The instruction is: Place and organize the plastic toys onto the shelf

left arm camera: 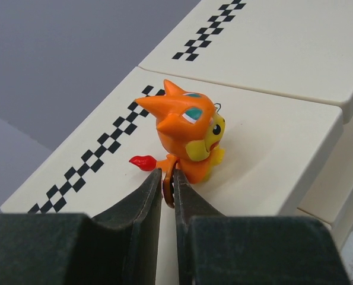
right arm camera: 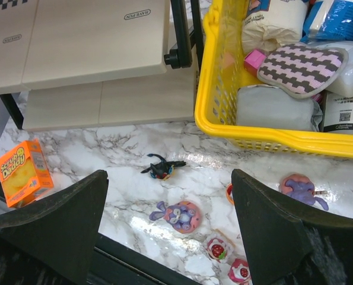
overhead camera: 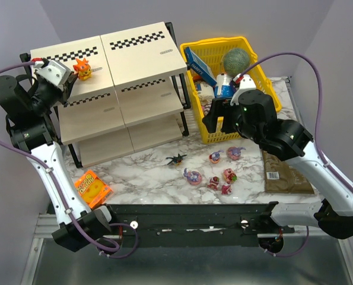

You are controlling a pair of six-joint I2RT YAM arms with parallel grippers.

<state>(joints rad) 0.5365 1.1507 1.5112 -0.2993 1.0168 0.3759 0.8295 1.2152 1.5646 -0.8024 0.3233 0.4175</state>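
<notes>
- Setting the orange toy [left arm camera: 185, 133] on the top panel of the shelf [overhead camera: 140, 56] is, I judge, the step in hand. The toy stands upright just beside the checkered strip, on the left half.
- Your left gripper [left arm camera: 169, 181] has its jaws almost together, with a small part of the toy's tail end between the tips. You cannot tell if they press it.
- Next, I think, you need to part them fully and draw back without tipping the toy.
- The orange packet [right arm camera: 22, 172] bears a single short word.
- The black winged toy [overhead camera: 176, 158], a purple toy [overhead camera: 193, 176] and the red-pink toys [overhead camera: 229, 175] lie on the table [overhead camera: 146, 178].
- Your right gripper [right arm camera: 169, 178] hangs above them, jaws wide apart and holding nothing.
- Labels in the yellow basket [overhead camera: 223, 135] are too small to read.
</notes>
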